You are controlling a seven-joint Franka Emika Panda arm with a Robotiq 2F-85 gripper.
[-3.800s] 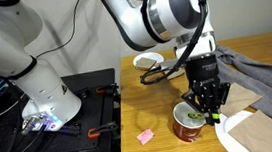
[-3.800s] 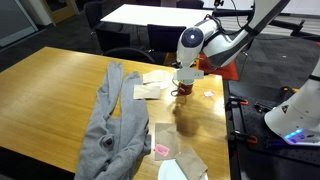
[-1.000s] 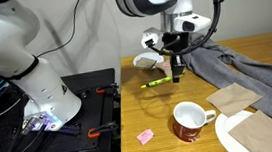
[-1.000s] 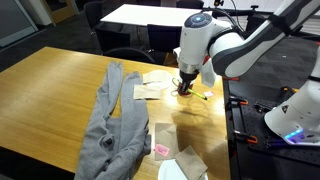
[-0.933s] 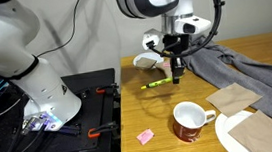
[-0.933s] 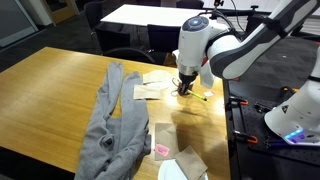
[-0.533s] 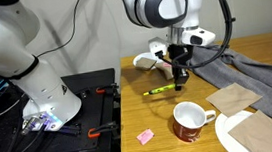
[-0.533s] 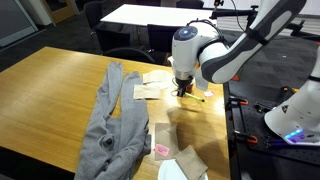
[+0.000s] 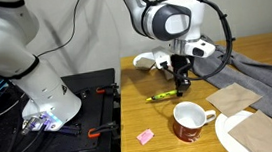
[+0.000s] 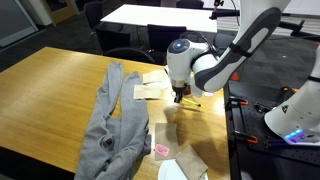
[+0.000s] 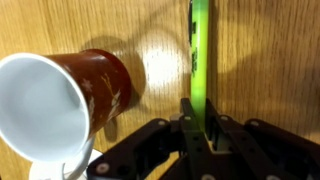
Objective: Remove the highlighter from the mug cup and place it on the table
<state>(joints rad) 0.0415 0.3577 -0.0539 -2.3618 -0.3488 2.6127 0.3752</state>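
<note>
I have the highlighter, slim and yellow-green, lying almost level and low over the worktop; I cannot tell whether it touches the wood. One end is pinched in my claw and the rest points toward the nearest worktop edge. The mug cup stands upright just beside it, not touching. It is dark red with pale print, its white inside bare, white handle turned away from that edge.

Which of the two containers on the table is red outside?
The mug cup, with its white handle, near the pink sticky note; the small bowl farther back is white.
</note>
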